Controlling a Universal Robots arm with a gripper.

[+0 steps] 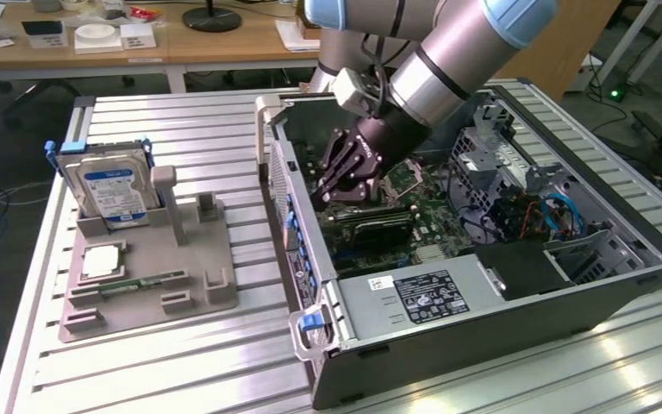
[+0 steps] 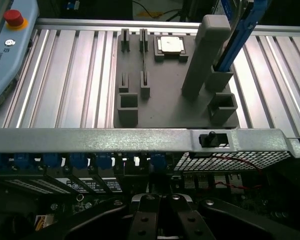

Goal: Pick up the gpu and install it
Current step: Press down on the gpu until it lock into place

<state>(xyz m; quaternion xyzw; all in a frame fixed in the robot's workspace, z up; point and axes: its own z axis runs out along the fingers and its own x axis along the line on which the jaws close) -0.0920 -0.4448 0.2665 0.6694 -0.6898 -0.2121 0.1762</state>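
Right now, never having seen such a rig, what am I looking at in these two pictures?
A grey robot arm reaches into an open computer case lying on a slatted metal table. Its black claw, shut, sits just above a black card, apparently the gpu, on the green board. One picture comes from a camera off the arm; the other from its wrist, looking out over the case wall. Beside the case, a grey holder tray keeps a blue-labelled hard drive upright.

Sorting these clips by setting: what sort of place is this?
Probably a robotics lab or workshop: an open computer case on a slatted aluminium table, a grey parts fixture, and cluttered desks behind.
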